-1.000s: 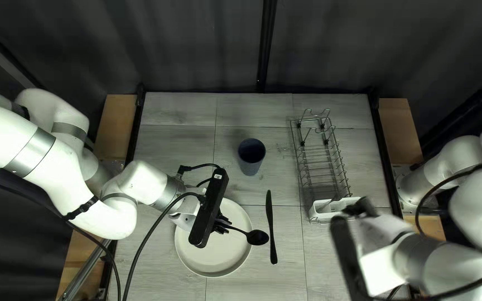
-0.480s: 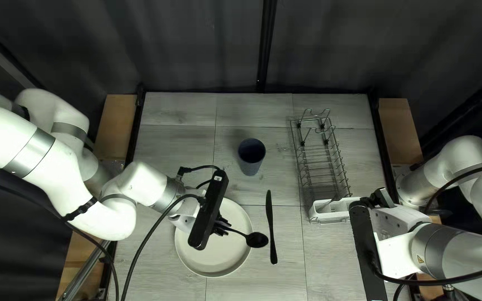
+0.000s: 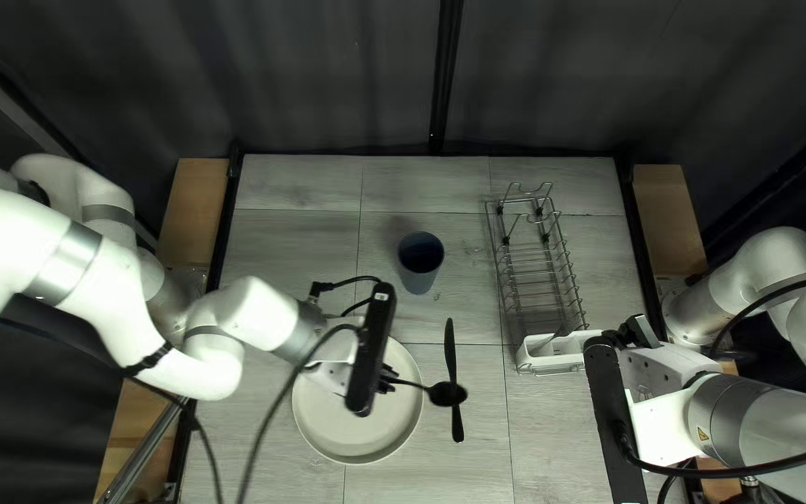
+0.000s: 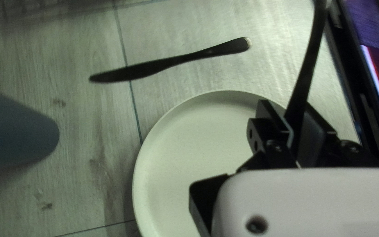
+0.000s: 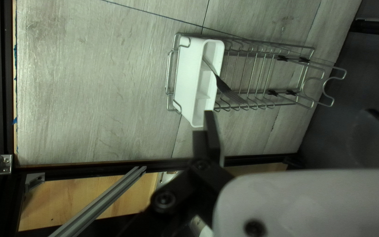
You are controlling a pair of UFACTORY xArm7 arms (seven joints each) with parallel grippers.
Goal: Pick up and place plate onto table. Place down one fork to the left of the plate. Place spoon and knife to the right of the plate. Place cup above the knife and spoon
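The step in hand looks to be setting the black, long-handled spoon [image 3: 447,394] to the right of the round off-white plate [image 3: 356,434]. The left gripper [image 4: 297,116] has its jaws drawn in on the spoon's handle, with no gap beyond what the handle fills. In the top left view the spoon lies nearly crosswise, its bowl over the slim black knife [image 3: 451,345], which rests beside the plate and runs between the grey counter's [image 3: 291,243] far and near edges. Lowering here would probably cross the two. The next move likely calls for a shift toward the counter's right edge, a turn of the wrist to bring spoon and knife parallel, then a gentle descent and release.

The blue-grey tapered cup [image 3: 419,271] stands nearer the far edge, roughly above the knife, and may need only a nudge. The grey fork [image 5: 229,90] leans out of the white plastic holder [image 5: 189,83] on the wire dish rack [image 5: 253,72], so its step remains. The right gripper [image 5: 290,113] has its jaws spread wide, holding nothing.
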